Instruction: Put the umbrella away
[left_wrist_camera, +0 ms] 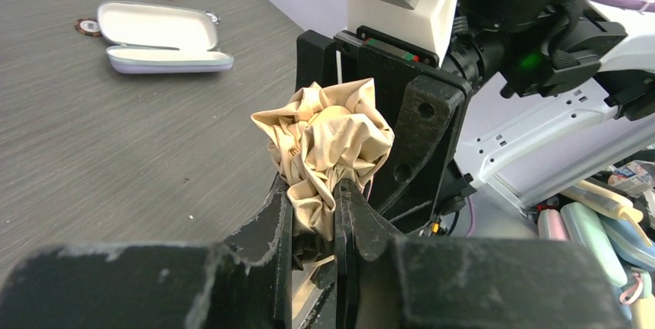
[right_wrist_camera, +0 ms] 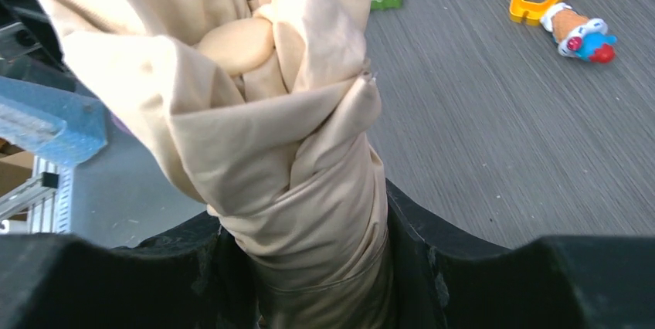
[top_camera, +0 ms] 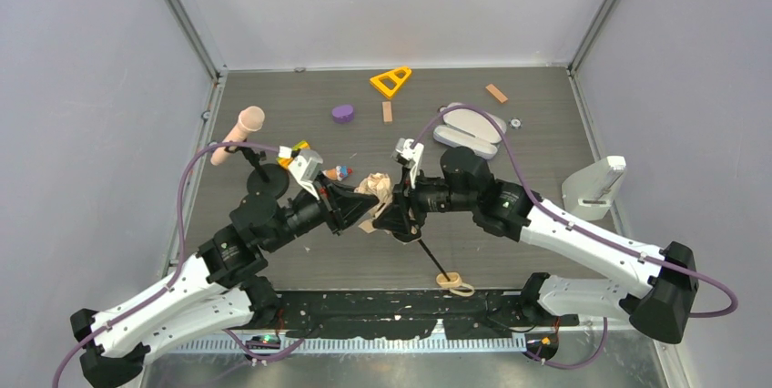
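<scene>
Nearest the bases: noted tan handle [top_camera: 452,280] of umbrella [top_camera: 378,189] down at near edge of table [top_camera: 364,265], with thin black shaft [top_camera: 430,258] slanting up and away to the bunched beige canopy, held mid-table, apparently off the surface.

Found left gripper [left_wrist_camera: 313,209] clenched low on the canopy folds. Found right gripper [right_wrist_camera: 309,267] closed round the same bundle from the opposite side, fingers [right_wrist_camera: 432,267] hugging cloth. Placed just beside each other.

Judged step in hand: gathering canopy snug round shaft before stowing. To do well: hold 1 grip fixed as anchor; ease the other along the cloth without tugging ribs; avoid trapping loose folds between the 2 sets of jaws; guard against shaft levering on the table.

Farther back, counted: 2 toys [top_camera: 341,172], 1 microphone [top_camera: 238,130], 1 open case [top_camera: 469,128], 1 purple block [top_camera: 342,113], 2 wooden blocks [top_camera: 387,111], 1 yellow triangle [top_camera: 391,75]. Counted overall: 1 umbrella, 2 grippers.
</scene>
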